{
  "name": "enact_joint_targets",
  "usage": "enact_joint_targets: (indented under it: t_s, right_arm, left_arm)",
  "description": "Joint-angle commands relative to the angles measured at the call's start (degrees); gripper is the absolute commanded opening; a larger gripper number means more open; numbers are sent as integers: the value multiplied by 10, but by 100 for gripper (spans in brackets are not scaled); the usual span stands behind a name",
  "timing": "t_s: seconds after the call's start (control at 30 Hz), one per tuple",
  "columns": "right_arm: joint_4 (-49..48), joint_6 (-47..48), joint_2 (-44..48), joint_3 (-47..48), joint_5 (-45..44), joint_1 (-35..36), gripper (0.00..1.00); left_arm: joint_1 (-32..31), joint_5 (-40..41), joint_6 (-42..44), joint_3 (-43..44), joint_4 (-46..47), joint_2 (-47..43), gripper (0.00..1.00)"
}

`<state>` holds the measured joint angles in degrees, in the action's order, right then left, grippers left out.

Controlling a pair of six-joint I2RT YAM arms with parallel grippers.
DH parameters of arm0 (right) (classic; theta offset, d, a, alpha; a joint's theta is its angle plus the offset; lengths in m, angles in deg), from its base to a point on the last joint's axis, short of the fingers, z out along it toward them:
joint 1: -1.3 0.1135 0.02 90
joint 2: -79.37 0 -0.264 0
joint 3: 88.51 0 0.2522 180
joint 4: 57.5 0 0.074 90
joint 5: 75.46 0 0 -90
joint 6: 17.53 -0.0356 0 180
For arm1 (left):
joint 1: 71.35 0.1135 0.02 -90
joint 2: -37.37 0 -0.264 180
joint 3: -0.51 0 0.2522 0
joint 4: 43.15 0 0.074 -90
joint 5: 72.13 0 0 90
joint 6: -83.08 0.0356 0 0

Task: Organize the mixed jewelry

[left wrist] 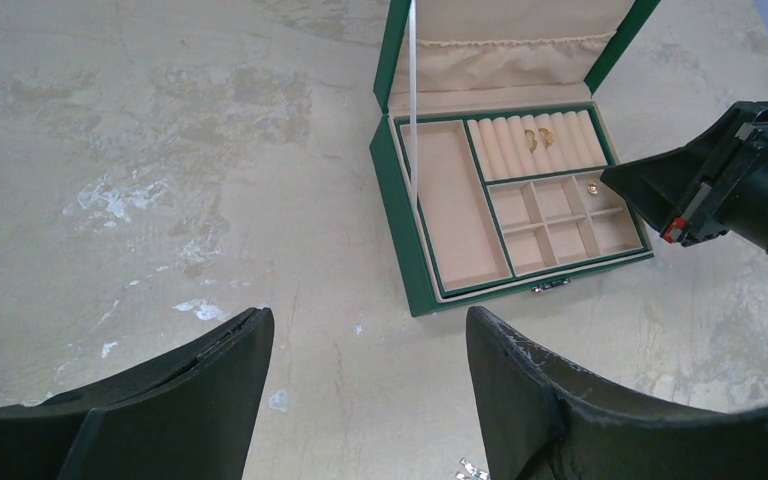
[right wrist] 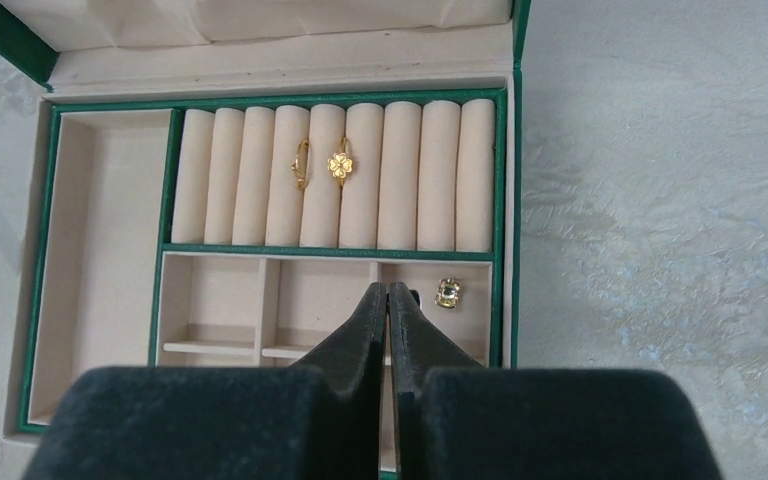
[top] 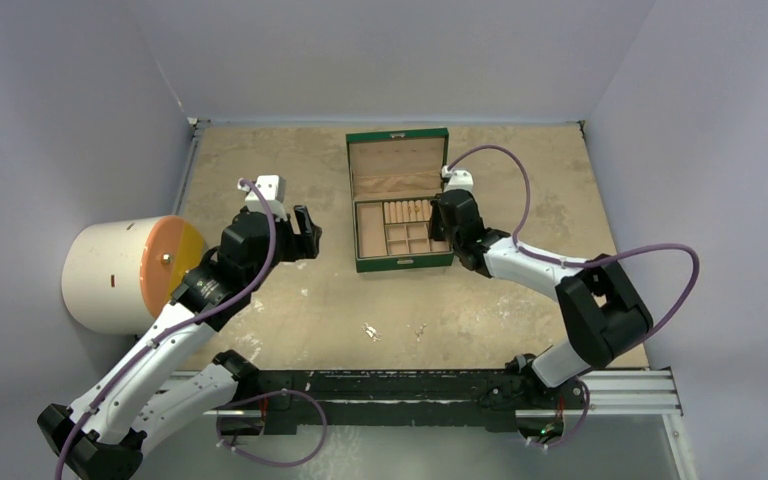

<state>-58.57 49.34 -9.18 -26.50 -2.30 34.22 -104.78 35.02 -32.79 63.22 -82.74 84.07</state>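
Partly sorted: three pieces sit in the box, a few lie out on the table, and neither claw carries anything.

At the left of the overhead view my left claw (left wrist: 368,320) hangs released, jaws wide, parked well clear of the box (top: 403,265), I'd say so it doesn't crowd the other arm. In the lower middle, loose pieces (top: 371,331) lie on the bare table (top: 290,300), well apart from the box and not yet collected. Right of centre, inside the box, a gold hoop (right wrist: 301,163) and a flower ring (right wrist: 340,165) are wedged between the padded rolls, which hold them upright. A stud (right wrist: 447,294) lies in the upper-right small compartment. My right claw (right wrist: 388,292) hovers over that compartment, clenched on nothing I can see, tips just beside the stud.
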Motion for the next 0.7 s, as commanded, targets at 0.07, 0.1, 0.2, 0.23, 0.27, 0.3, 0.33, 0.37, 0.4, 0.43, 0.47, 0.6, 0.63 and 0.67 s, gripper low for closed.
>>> enact_joint_targets:
  t_s: [0.07,0.1,0.2,0.23,0.27,0.3,0.33,0.37,0.4,0.43,0.47,0.6,0.63,0.67]
  right_arm:
    - [-1,-14,-2,3,-3,-1,5]
    - [-1,-15,-3,2,-3,-1,5]
    - [0,-17,-12,3,-1,-1,5]
    - [1,-17,-15,3,-2,-1,5]
    - [1,-18,-18,3,-2,-1,5]
    - [1,-18,-21,3,-3,-1,5]
    - [1,-17,-23,4,-3,-1,5]
    - [2,-18,-27,6,-2,-1,5]
    - [4,-18,-29,7,-2,-1,5]
    - [6,-18,-32,8,-1,-1,5]
    - [8,-19,-34,9,-3,-1,5]
    - [9,-20,-32,7,-5,-1,7]
    - [9,-20,-32,8,-5,-1,8]
    - [10,-20,-31,8,-4,-1,10]
  left_arm:
    - [3,2,10,3,13,-10,70]
    - [3,2,9,3,13,-10,70]
    - [3,2,10,2,13,-10,70]
    - [3,2,9,2,13,-10,70]
    - [3,2,9,3,13,-10,70]
    - [3,2,10,2,13,-11,70]
    - [3,2,10,2,13,-11,70]
    - [3,2,9,2,13,-11,70]
    - [3,2,9,2,13,-11,70]
    - [3,2,10,2,13,-11,70]
    - [3,2,9,2,13,-11,70]
    - [3,2,10,3,13,-12,70]
    - [3,3,10,3,13,-12,70]
    - [3,3,10,2,13,-12,70]
